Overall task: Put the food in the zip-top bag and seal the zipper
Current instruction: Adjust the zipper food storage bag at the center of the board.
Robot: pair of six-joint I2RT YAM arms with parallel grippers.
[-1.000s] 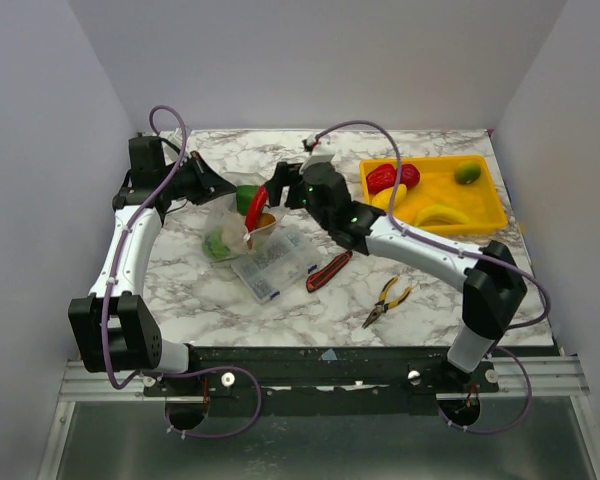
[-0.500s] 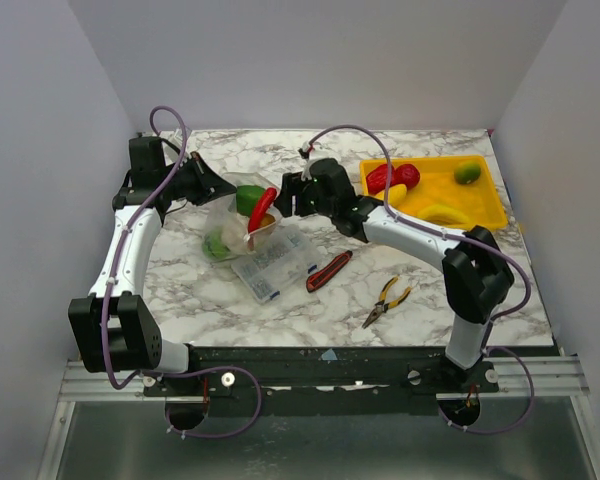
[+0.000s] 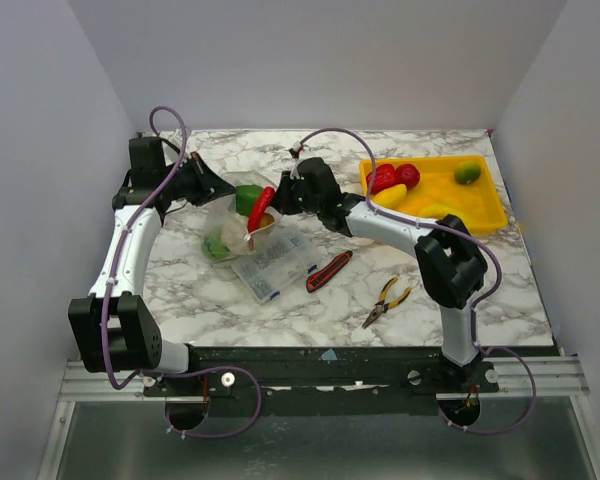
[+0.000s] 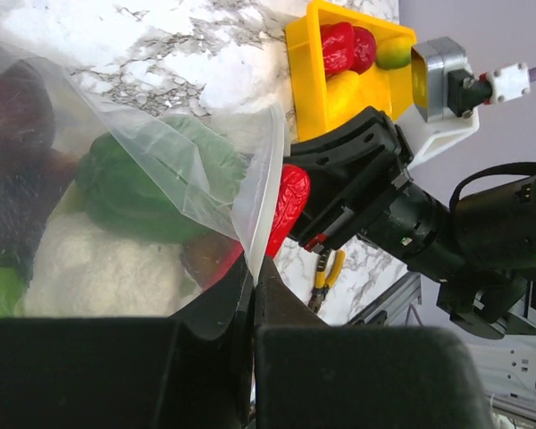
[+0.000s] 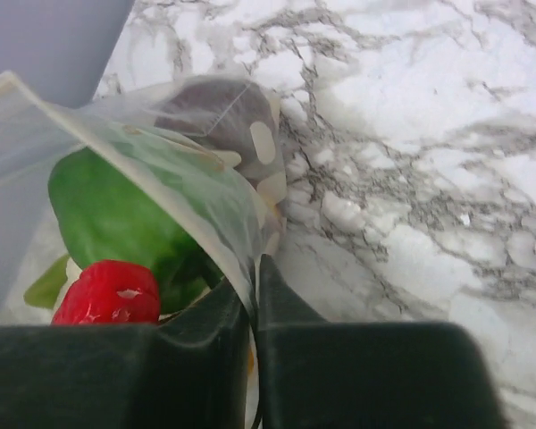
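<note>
The zip-top bag (image 3: 230,228) lies left of centre, holding a green pepper (image 4: 134,183), white cauliflower (image 4: 94,268) and a dark maroon piece (image 5: 216,105). A red pepper (image 3: 261,207) sticks out of its mouth. My left gripper (image 4: 255,261) is shut on the bag's rim at the zipper (image 4: 270,170). My right gripper (image 5: 255,266) is shut on the rim from the opposite side, close to the red pepper (image 5: 107,290). In the top view the left gripper (image 3: 220,187) and right gripper (image 3: 277,197) flank the bag's mouth. More food, red (image 3: 393,177), yellow (image 3: 388,196) and green (image 3: 467,172), lies on the tray.
The yellow tray (image 3: 480,215) stands at the back right. A clear compartment box (image 3: 273,262) lies just in front of the bag, with a red-and-black tool (image 3: 327,271) and yellow-handled pliers (image 3: 385,300) to its right.
My right gripper has moved left to the bag's mouth and shut on its rim; it was open before. The left arm has held still.
</note>
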